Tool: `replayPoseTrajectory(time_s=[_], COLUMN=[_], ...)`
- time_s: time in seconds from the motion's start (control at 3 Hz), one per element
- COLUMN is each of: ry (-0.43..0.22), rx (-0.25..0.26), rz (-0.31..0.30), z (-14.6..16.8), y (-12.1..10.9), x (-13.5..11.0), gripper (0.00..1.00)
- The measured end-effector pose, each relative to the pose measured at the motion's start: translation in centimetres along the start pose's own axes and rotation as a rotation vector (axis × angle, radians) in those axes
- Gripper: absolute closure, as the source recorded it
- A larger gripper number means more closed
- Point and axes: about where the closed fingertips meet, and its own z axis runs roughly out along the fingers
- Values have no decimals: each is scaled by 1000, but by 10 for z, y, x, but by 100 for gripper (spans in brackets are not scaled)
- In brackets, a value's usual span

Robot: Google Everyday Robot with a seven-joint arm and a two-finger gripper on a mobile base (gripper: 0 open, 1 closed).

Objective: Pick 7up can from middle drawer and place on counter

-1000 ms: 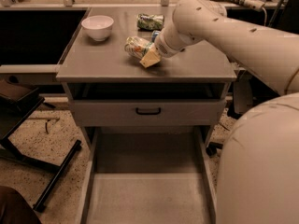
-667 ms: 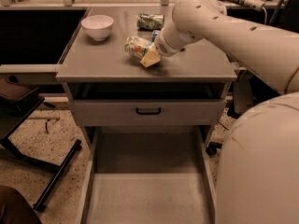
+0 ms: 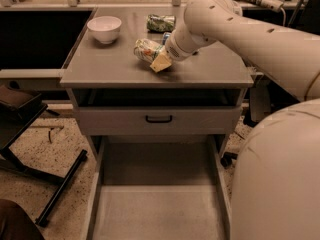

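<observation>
Item: middle drawer (image 3: 157,209), nearest, pulled fully out, floor bare, no can in it. Above it, a closed drawer front (image 3: 200,121) with a black handle. Next, the bench (image 3: 110,66), front rim unobstructed. The 7up can (image 3: 144,49) is on the bench near its centre, apparently on its side. Its long axis runs roughly left to right and is slightly tilted, with the right end against the pincer (image 3: 159,60). The pincer reaches in from the right on the single arm (image 3: 240,29), low over the bench. Whether it is clamped on the can or has released it cannot be told. Judgement: the coming move depends on that contact, so withdrawal should go rightward and up. There is open room left and front of the can. Behind it, close, are a partly hidden can (image 3: 166,36) and a dark green can (image 3: 161,22). A white bowl (image 3: 104,28) sits far left.
</observation>
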Motion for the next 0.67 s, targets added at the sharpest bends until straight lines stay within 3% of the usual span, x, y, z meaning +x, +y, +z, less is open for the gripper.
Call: replayPoseTrajectory(time_s=[0.33, 0.67], ry=[0, 0], rx=[0, 0], rz=[0, 0], z=[0, 0], y=[0, 0], x=[0, 0], gripper=[12, 0])
